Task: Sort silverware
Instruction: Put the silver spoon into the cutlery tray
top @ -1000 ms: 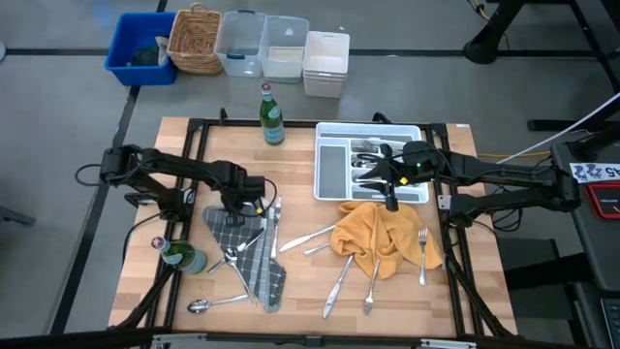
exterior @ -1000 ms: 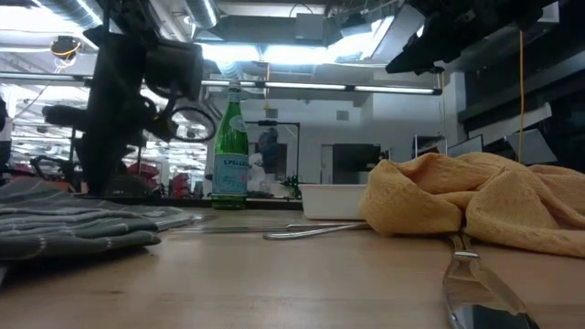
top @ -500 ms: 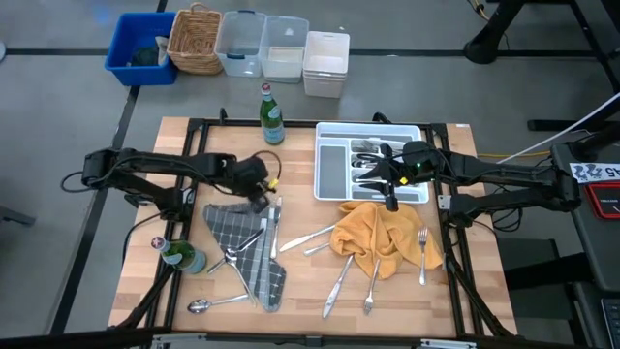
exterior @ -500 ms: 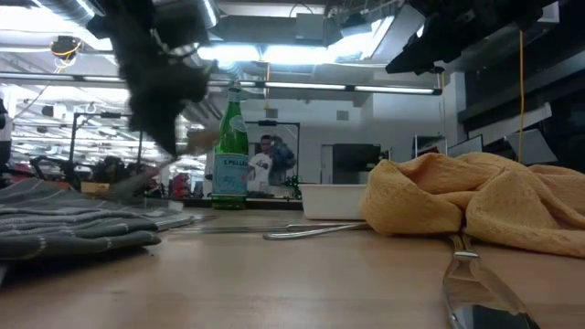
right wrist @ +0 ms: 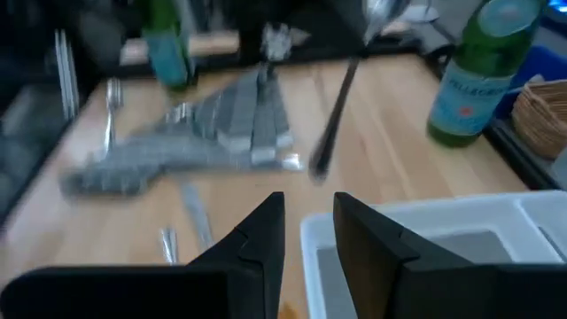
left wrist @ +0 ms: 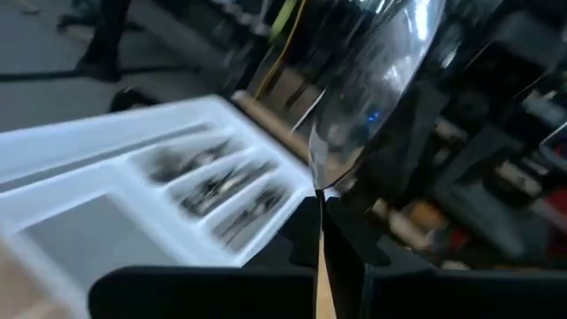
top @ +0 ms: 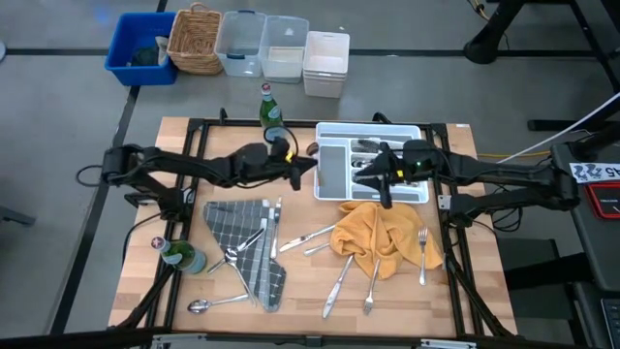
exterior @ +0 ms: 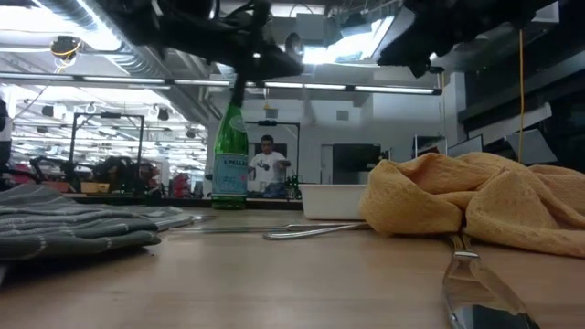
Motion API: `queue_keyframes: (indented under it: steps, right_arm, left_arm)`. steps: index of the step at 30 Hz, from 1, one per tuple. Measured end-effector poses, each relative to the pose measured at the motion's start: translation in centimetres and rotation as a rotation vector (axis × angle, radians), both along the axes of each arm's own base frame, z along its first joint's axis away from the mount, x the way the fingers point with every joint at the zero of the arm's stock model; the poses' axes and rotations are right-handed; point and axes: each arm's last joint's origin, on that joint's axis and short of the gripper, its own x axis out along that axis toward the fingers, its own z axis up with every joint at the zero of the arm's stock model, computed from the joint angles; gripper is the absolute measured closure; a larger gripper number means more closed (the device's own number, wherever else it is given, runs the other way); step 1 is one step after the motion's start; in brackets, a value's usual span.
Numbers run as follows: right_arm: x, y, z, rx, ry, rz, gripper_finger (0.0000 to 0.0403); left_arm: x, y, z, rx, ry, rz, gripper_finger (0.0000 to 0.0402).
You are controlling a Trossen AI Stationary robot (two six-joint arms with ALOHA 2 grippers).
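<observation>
My left gripper (top: pixel 298 163) hangs just left of the white tray (top: pixel 334 184), shut on a silver spoon (left wrist: pixel 368 89) whose bowl (top: pixel 312 148) sticks out past the fingertips. My right gripper (right wrist: pixel 308 232) hovers open over the tray's right compartments, with nothing between its fingers. Several pieces of silverware (top: pixel 366 151) lie in those compartments. More forks, spoons and knives lie flat on the table: some on the grey cloth (top: pixel 242 254), some by the yellow cloth (top: pixel 378 233), and a fork (top: pixel 422 254) at the right. My left gripper pinches the spoon's thin handle just behind the bowl (left wrist: pixel 319 199) between its two fingers. The fingers come about level from the table's left. The spoon is lifted clear; its bowl stands beyond the fingertips and its handle (right wrist: pixel 332 115) slants down below the gripper.
A green bottle (top: pixel 271 116) stands at the far edge just behind my left gripper, and another (top: pixel 181 256) at the table's left edge. Bins and a basket (top: pixel 199 39) sit beyond the table. Bare wood shows between the two cloths.
My left gripper has risen from the grey cloth and swung toward the tray, tipping from pointing down to about level. The spoon has come up with it, lifted clear of the cloth.
</observation>
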Motion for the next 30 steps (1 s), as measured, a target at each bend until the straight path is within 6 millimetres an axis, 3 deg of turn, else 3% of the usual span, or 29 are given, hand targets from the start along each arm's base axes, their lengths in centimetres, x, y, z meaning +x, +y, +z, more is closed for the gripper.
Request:
queue_keyframes:
  steps: [12,23,30]
  right_arm:
    - [1.9,-0.8,0.4,0.038,-0.132,-0.162,0.0302]
    - [0.8,-1.2,1.6,-0.031,-0.194,-0.347,0.0302]
    - [-0.7,-1.4,1.5,-0.090,-0.118,-0.521,0.0302]
  left_arm:
    - [3.4,0.3,-2.5,-0.019,-0.386,0.008,0.0401]
    - [7.9,1.7,-3.5,-0.025,-0.419,0.219,0.0400]
    - [11.8,3.4,-4.8,-0.022,-0.402,0.247,0.0400]
